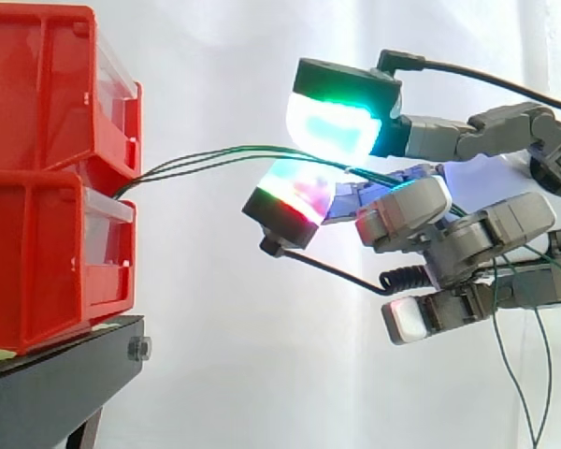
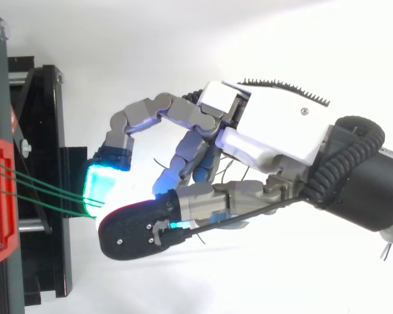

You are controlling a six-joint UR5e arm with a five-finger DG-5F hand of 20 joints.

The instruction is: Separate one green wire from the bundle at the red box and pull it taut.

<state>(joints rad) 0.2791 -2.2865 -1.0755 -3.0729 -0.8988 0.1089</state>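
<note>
Two red plastic bins are stacked on a black metal stand at the left of the scene, in front of a white curtain. A small bundle of thin green wires comes out at the seam between the upper and lower bin. It runs to the right in a shallow arch, clear of the stand.

The grey robot hand reaches in from the right with its fingers pointing left toward the bins, well short of them. In the side view the wires run straight into the hand. They pass just under the upper fingertip pad, which glows green and cyan, and just over a lower pad glowing red and white. The fingers are curled around the strands, with the two pads close together above and below them. The pictures do not show whether the pads are pressing on one strand or on all of them.

Past the pads the wires thread on to the right between the other curled fingers. At the right edge, loose green strands hang down below the hand.

From above, three separate green strands fan slightly as they cross from the red bin at the left edge to the glowing green pad. The strands end under the black-backed finger nearest the camera.
</note>
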